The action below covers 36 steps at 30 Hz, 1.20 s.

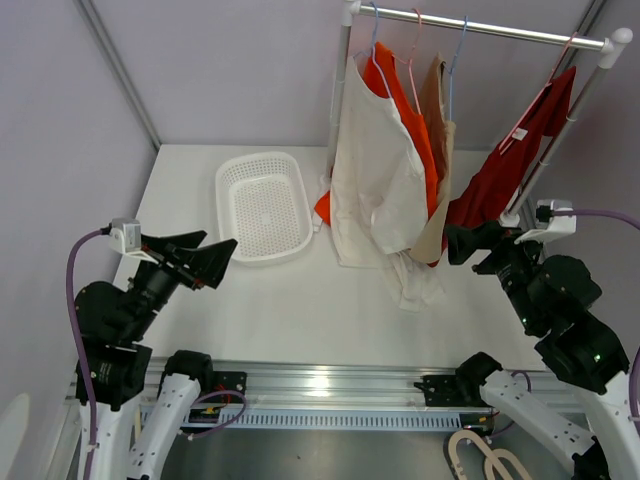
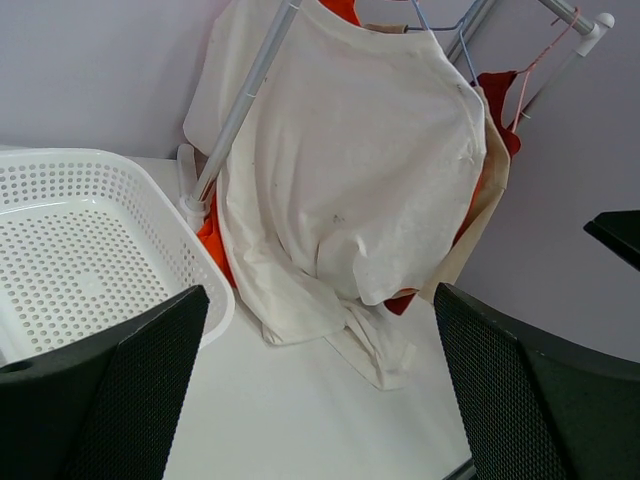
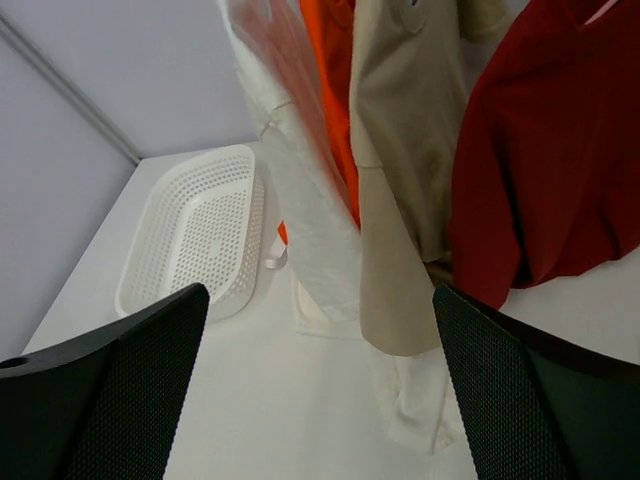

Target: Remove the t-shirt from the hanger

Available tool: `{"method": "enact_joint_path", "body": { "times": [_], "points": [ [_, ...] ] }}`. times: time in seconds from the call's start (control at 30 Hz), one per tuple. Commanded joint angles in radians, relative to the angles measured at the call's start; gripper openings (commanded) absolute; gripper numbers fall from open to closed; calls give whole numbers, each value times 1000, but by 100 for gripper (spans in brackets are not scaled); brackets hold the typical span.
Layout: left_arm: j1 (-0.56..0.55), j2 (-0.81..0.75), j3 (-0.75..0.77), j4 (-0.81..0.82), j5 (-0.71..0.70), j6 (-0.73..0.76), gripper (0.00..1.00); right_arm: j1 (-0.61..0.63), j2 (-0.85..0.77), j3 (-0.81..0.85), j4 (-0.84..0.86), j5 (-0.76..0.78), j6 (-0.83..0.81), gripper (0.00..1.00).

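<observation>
A cream t-shirt (image 1: 372, 170) hangs on a light blue hanger (image 1: 372, 40) at the left end of the rail (image 1: 480, 28); its hem trails on the table. It also shows in the left wrist view (image 2: 350, 170) and the right wrist view (image 3: 300, 190). Behind it hang an orange shirt (image 1: 412, 110), a beige shirt (image 1: 440, 150) and a dark red shirt (image 1: 515, 160). My left gripper (image 1: 205, 262) is open and empty, left of the basket's near edge. My right gripper (image 1: 478, 243) is open and empty, close beside the red shirt's lower hem.
A white perforated basket (image 1: 262, 205) sits on the table left of the rack, and shows in the left wrist view (image 2: 80, 250). The rack's upright pole (image 1: 335, 110) stands between basket and shirts. A slanted rack pole (image 1: 560, 130) is on the right. Grey walls enclose the table.
</observation>
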Motion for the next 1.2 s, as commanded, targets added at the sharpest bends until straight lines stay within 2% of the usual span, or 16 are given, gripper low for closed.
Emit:
{"method": "enact_joint_path", "body": {
  "times": [0.0,0.07,0.1,0.13,0.2,0.23,0.33,0.37,0.4,0.5,0.63,0.77,0.87,0.97,1.1,1.17],
  "points": [
    [-4,46,53,11,16,28,99,2,109,91,-39,123,-4,100],
    [-7,99,88,12,40,53,100,2,207,213,-93,198,5,99],
    [-17,118,100,0,8,53,100,-1,261,261,-143,232,5,99],
    [-21,133,142,-5,0,59,100,-5,364,313,-162,292,5,100],
    [-33,176,186,-2,-22,64,100,-36,456,460,-188,329,-13,99],
    [-37,214,227,-9,-32,68,99,-95,530,508,-190,326,-19,99],
    [-53,286,326,-63,-69,108,99,-276,623,684,-207,152,-7,100],
    [-54,311,375,-78,-83,116,100,-345,678,718,-211,2,-1,99],
    [-54,361,402,-110,-98,127,99,-443,707,782,-222,-39,8,100],
    [-54,455,534,-141,-126,160,99,-508,802,879,-240,-27,0,99],
    [-54,558,637,-137,-94,151,100,-565,901,961,-251,-45,0,100],
    [-55,647,688,-106,-40,142,99,-591,965,964,-222,-79,5,99],
    [-87,696,673,-60,-101,194,99,-591,993,937,-190,-21,19,99],
    [-115,744,680,-42,-151,243,100,-591,984,881,-126,-4,22,85],
    [-124,771,706,-17,-189,272,100,-619,1007,876,-81,28,8,82],
    [-126,785,717,-22,-197,282,99,-619,1034,906,-101,38,4,75]
  ]
}}
